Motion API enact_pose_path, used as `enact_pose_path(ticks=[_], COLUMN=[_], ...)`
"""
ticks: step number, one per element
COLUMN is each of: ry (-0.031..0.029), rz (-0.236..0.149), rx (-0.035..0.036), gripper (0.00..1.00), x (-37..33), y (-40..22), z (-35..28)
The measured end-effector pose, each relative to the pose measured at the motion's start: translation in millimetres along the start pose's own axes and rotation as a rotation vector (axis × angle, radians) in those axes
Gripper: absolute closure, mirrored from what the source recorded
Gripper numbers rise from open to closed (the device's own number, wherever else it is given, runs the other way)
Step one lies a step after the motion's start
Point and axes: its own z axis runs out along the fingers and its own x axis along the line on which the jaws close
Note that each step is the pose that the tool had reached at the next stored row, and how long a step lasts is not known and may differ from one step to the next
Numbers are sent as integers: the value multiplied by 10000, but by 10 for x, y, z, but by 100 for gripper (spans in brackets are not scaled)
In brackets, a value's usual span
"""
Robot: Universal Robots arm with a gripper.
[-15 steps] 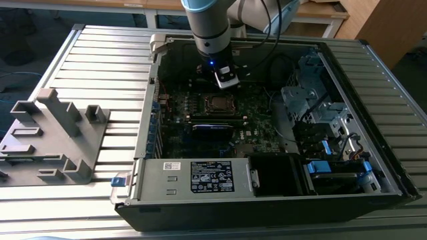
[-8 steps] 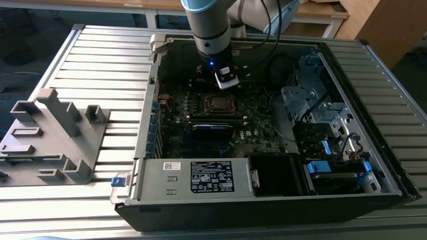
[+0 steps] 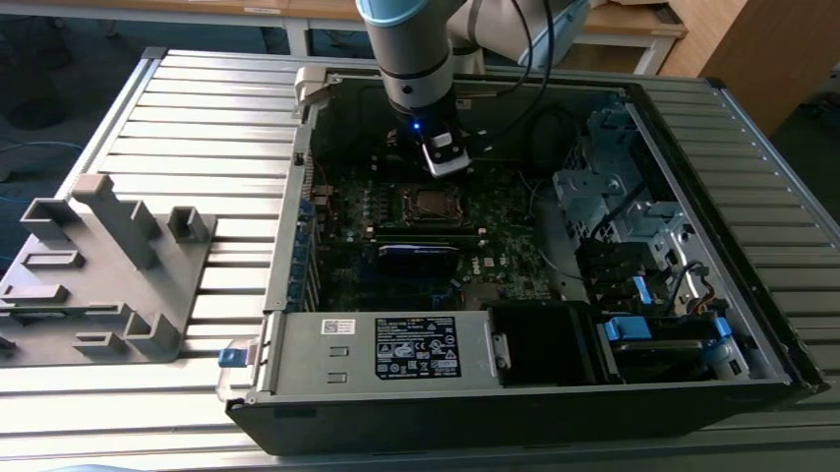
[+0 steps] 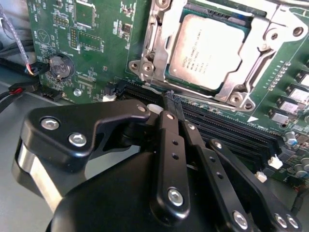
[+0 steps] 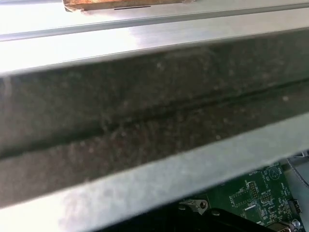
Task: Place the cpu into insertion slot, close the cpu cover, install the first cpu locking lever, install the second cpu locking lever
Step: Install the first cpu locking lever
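Gripper (image 4: 173,104) closed on nothing, fingertips pressed together just beside the socket edge, poised over the motherboard (image 4: 96,43). Cpu (image 4: 205,50) seated in the socket, cpu cover (image 4: 270,46) down around it. All inside the open computer case (image 3: 735,324) on the slatted worktop (image 3: 171,108).

The claw (image 4: 170,104), fingers together, hangs just short of the cpu (image 4: 206,50), with open air between them over the memory slots (image 4: 227,133). Round the cpu the cpu cover (image 4: 263,63) frame rises. Behind the claw stands the case wall (image 3: 473,84); the drive cage (image 3: 617,197) stands well apart.
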Motion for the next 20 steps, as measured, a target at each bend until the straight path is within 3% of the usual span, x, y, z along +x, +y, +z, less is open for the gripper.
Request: enact_pose_path(ticks=[7,20], ry=[-22,-28], rz=[-21,-29], rx=[77,101], gripper=[89,89], x=[2,3], y=[-3,-3], z=[10,15])
